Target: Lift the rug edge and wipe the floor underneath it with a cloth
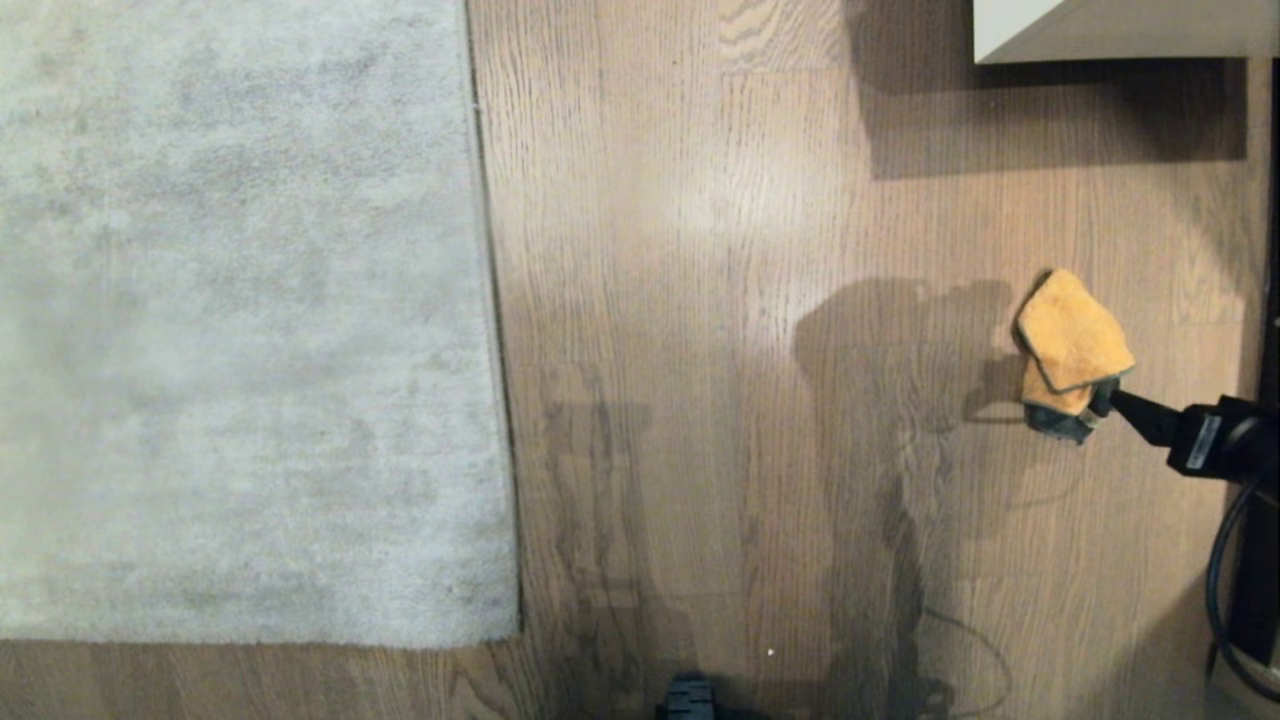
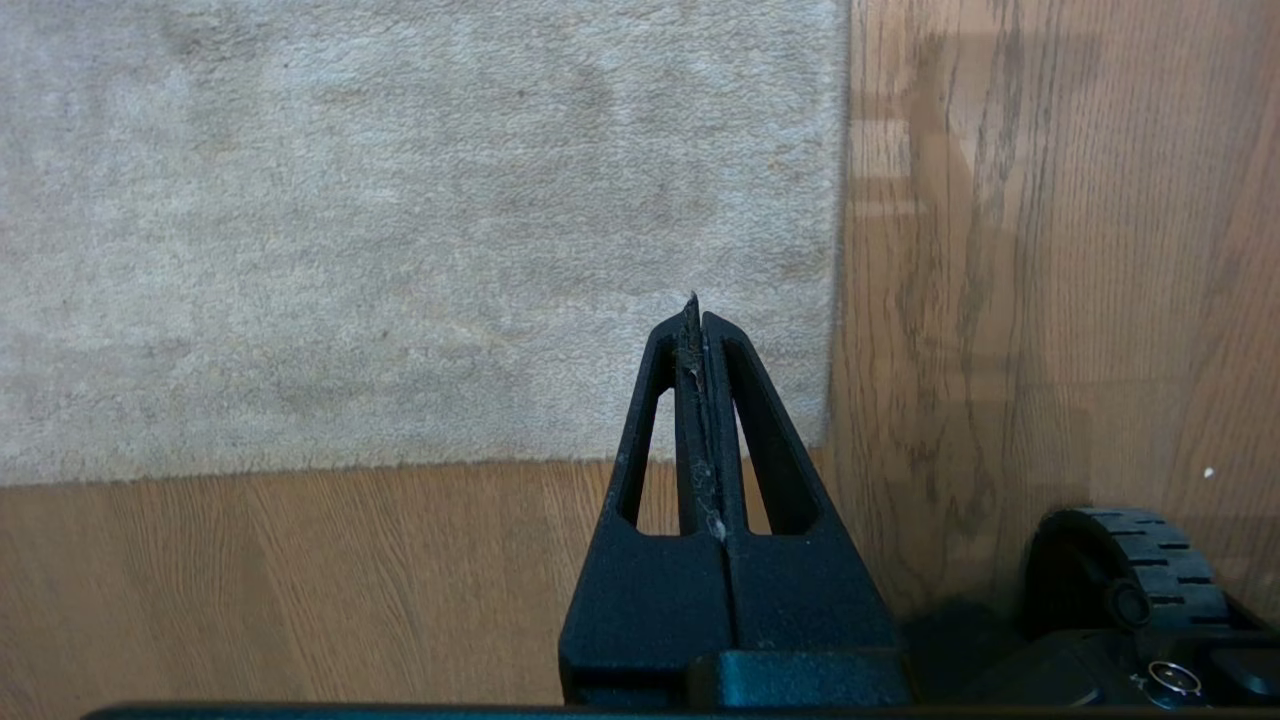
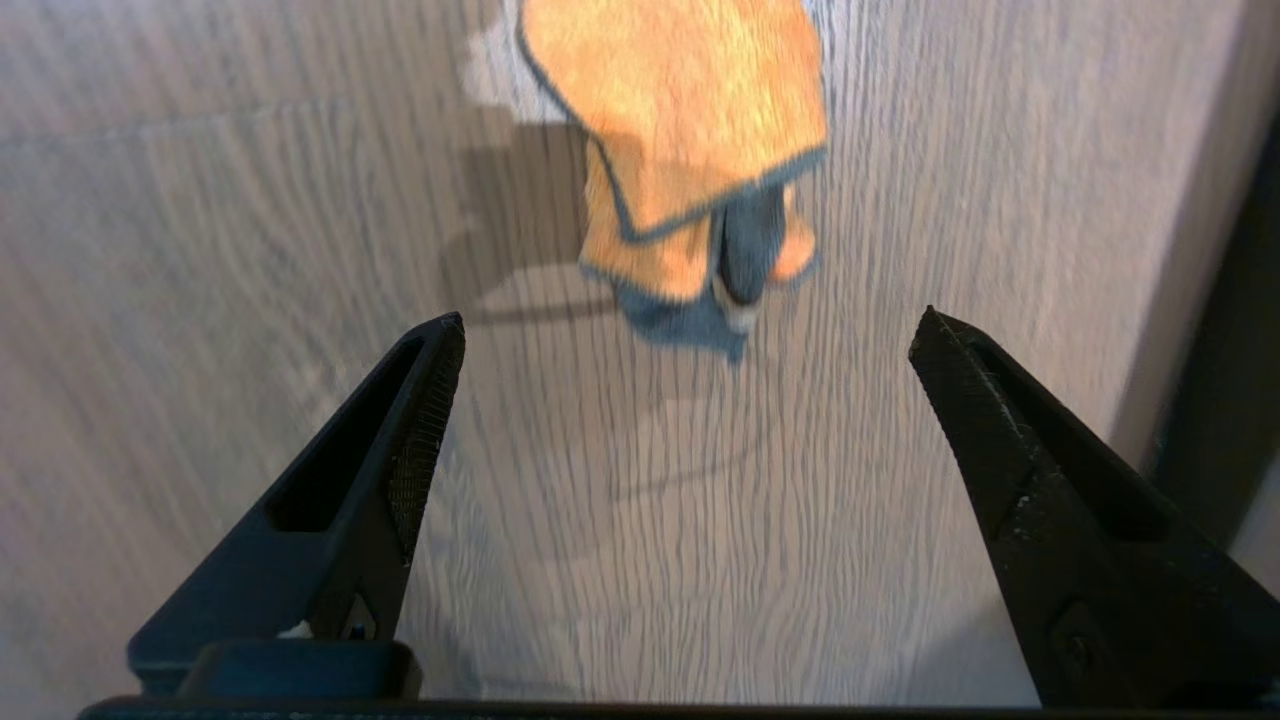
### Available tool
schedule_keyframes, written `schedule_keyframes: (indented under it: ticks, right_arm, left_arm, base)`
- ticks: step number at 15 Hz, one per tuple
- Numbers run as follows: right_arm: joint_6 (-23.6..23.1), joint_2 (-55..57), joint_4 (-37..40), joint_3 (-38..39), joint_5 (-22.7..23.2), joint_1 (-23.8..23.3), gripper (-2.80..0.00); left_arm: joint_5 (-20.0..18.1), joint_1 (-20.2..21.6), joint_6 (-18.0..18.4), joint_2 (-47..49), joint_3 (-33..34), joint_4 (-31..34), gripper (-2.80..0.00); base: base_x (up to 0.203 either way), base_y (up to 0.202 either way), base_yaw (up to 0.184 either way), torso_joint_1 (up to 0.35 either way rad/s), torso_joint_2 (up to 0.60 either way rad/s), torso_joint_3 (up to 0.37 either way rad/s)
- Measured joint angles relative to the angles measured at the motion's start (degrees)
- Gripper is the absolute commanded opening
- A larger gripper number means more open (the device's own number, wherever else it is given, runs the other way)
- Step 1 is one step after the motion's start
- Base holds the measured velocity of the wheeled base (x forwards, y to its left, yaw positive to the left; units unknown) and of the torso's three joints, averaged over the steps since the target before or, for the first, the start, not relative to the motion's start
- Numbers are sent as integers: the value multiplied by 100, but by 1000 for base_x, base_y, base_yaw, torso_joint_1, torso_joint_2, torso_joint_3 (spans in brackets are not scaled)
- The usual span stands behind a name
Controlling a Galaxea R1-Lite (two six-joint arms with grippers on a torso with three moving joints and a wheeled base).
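The pale grey rug [image 1: 240, 320] lies flat at the left, and its rug edge [image 1: 492, 300] runs straight down the brown wood floor [image 1: 700, 350]. The mustard cloth [image 1: 1070, 335] with a dark grey patch lies crumpled on the floor at the right. My right gripper [image 1: 1115, 402] comes in low from the right beside the cloth's near end. In the right wrist view the right gripper [image 3: 690, 318] is open wide, and the cloth [image 3: 680, 120] lies just ahead of its fingertips with nothing between them. My left gripper [image 2: 697, 312] is shut and empty above the rug's near corner [image 2: 825, 440].
A white furniture corner [image 1: 1120, 30] juts in at the far right and casts a shadow on the planks. A black cable [image 1: 1222, 560] loops near the right arm. A base wheel [image 2: 1130, 570] shows in the left wrist view.
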Motion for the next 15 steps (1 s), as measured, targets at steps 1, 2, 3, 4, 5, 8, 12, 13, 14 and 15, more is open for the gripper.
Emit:
schedule_keyframes:
  ticks: [1, 2, 3, 4, 5, 8, 12, 13, 14, 15]
  right_arm:
    - [-2, -172, -3, 160, 0, 0, -280]
    - [-11, -325, -11, 283, -1, 0, -280]
    - [-18, -457, -11, 377, -1, 0, -280]
    - [-13, -590, 9, 455, -9, 0, -280]
    - [-7, -720, 41, 536, -12, 0, -280]
    - [0, -1109, 62, 858, -20, 1, -280]
    - [9, -1759, 108, 1526, -20, 35, -280]
    - [10, -1933, 115, 1701, -22, 80, -280]
    - [9, -2108, 161, 1855, -26, 126, -280]
    - [6, -2295, 259, 1980, -28, 168, -280]
  left_arm:
    - [0, 0, 1, 0, 0, 0, -280]
    - [2, 0, 2, 0, 0, 0, -280]
    - [2, 0, 0, 0, 0, 0, -280]
    - [0, 0, 0, 0, 0, 0, -280]
    - [2, 0, 2, 0, 0, 0, -280]
    - [2, 0, 0, 0, 0, 0, -280]
    - [0, -5, 0, 0, 0, -1, -280]
    - [2, -2, 0, 0, 0, 0, -280]
    - [2, 0, 0, 0, 0, 0, -280]
    - [0, 0, 0, 0, 0, 0, -280]
  base:
    - [0, 0, 0, 0, 0, 0]
    - [0, 0, 0, 0, 0, 0]
    - [0, 0, 0, 0, 0, 0]
    - [0, 0, 0, 0, 0, 0]
    - [0, 0, 0, 0, 0, 0]
    - [0, 0, 0, 0, 0, 0]
    - [0, 0, 0, 0, 0, 0]
    - [0, 0, 0, 0, 0, 0]
    - [0, 0, 0, 0, 0, 0]
    - [0, 0, 0, 0, 0, 0]
